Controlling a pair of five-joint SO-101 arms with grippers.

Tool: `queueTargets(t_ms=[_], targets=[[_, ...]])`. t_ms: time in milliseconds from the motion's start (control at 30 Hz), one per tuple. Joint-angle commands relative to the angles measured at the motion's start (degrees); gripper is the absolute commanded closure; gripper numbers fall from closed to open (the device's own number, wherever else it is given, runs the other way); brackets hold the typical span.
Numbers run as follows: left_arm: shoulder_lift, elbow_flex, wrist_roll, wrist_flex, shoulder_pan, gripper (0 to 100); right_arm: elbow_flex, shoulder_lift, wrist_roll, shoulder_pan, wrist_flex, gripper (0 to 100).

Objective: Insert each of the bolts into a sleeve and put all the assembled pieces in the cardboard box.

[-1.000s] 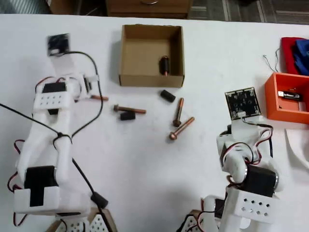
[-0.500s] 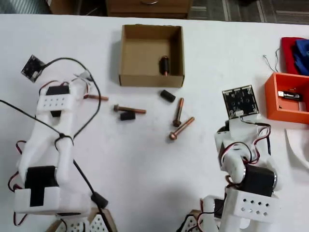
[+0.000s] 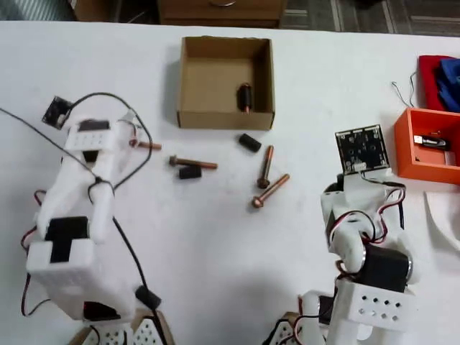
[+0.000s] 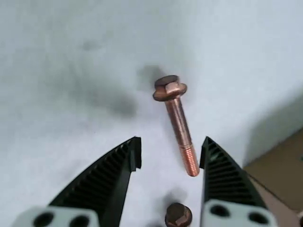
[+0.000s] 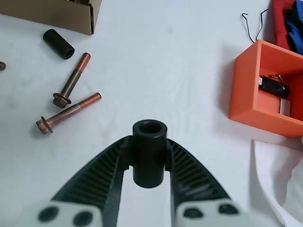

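Tilting: my left arm has leaned over and rolled its wrist this past second, near the cardboard box [image 3: 226, 118], off its left front corner.
Left gripper [image 4: 170, 144]: spread wide, a bolt [image 4: 175, 120] lying loose on the table [image 4: 71, 56] in the gap.
Right gripper [image 5: 147, 142]: barely moved, pinching a sleeve [image 5: 149, 153] right-front of the cardboard box.
Meaning: a grab looks next; one assembled piece [image 3: 245, 97] is already boxed.
Bolt: coppery, flanged hex head, threaded tip.

A white surface [image 3: 215, 251] spans nearly the whole high view, evenly lit, with only soft shadows on it. Beyond its far edge stands a brown wooden cabinet [image 3: 219, 11] with a pale handle [image 3: 222, 3]. Striped grey floor [image 3: 374, 14] lies to one side of it, and a grey ribbed panel [image 3: 29, 8] shows at the other far corner.
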Motion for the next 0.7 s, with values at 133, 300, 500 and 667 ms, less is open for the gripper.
queueTargets(t_ms=[133, 300, 500, 667], targets=[[3.60, -13.49, 0.53, 5.89, 0.53, 78, -0.26, -0.40, -0.35, -0.40, 0.48, 97.7], [8.44, -13.85, 3.16, 7.74, 0.44, 78, -0.26, -0.40, -0.44, -0.40, 0.57, 97.7], [10.64, -16.31, 3.25, 7.91, 0.53, 78, -0.26, -0.40, -0.44, -0.40, 0.57, 97.7], [12.92, -19.74, 3.25, 7.65, 0.35, 78, -0.26, -0.40, -0.44, -0.40, 0.57, 97.7]])
